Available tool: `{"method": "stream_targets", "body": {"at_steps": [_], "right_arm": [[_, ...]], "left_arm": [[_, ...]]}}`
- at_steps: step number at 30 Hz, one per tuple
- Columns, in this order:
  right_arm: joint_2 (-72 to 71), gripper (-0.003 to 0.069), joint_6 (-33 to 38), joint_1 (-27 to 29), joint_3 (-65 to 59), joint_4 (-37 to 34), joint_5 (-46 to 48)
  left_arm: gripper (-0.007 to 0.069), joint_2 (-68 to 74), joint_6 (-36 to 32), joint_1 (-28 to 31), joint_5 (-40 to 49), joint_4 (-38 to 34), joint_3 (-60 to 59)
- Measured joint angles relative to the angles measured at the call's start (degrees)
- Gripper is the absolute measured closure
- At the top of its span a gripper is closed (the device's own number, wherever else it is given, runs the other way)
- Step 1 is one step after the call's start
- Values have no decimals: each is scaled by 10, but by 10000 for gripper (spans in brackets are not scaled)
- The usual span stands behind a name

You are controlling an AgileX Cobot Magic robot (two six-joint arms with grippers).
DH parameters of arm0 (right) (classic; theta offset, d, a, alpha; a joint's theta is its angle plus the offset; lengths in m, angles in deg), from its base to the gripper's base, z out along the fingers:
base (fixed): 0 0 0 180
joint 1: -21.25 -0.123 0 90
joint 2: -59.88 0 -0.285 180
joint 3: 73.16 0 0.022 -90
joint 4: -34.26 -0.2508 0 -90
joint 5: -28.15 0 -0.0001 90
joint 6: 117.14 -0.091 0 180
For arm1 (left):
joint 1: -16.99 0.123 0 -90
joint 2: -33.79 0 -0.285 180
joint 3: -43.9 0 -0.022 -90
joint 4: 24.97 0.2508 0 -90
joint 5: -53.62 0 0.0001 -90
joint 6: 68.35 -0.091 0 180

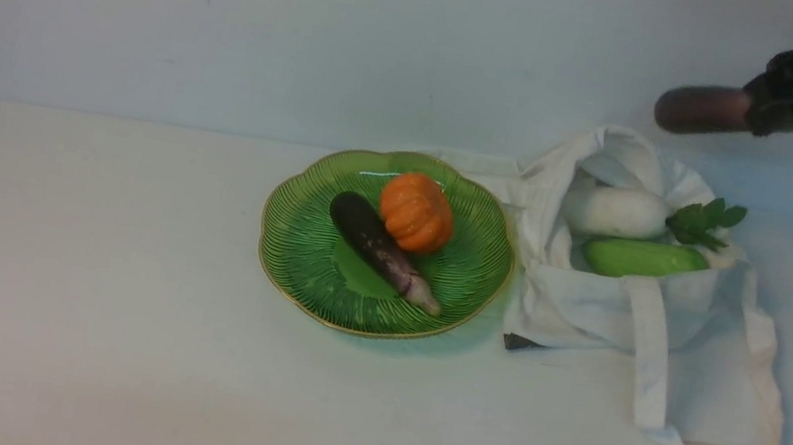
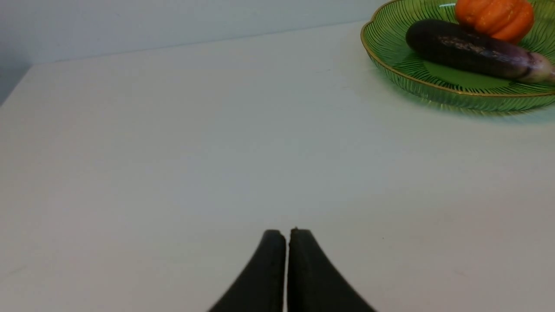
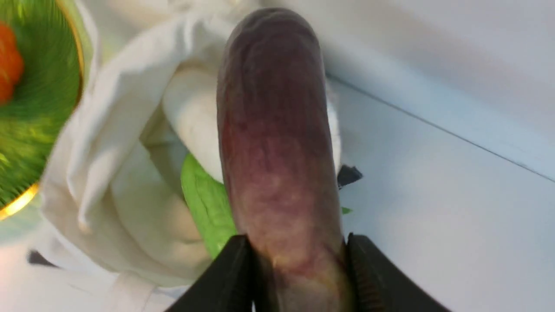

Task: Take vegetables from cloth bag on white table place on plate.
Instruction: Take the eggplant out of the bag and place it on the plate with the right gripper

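My right claw was clamped on the purple eggplant above the cloth bag, my left claw together.

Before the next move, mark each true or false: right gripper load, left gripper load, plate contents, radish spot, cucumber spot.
1. The right gripper holds an eggplant. True.
2. The left gripper holds the pumpkin. False: its jaws are shut on nothing, and the pumpkin is on the plate.
3. The plate carries a dark eggplant. True.
4. The radish lies on the plate. False: it is in the bag.
5. The cucumber is in the bag, beside the radish. True.
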Motion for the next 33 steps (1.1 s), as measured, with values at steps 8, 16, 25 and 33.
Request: {"method": "stream_targets", "body": {"at_steps": [8, 16, 25, 33], "right_arm": [[-101, 405, 38, -3, -106, -188, 6], [-56, 405, 103, -87, -221, -325, -39], [50, 405, 105, -202, -232, -317, -211], [110, 200, 105, -221, -232, -254, -335]], "left_arm": [[629, 0, 0, 0, 0, 0, 0], [629, 0, 0, 0, 0, 0, 0], [629, 0, 0, 0, 0, 0, 0], [629, 0, 0, 0, 0, 0, 0]]}}
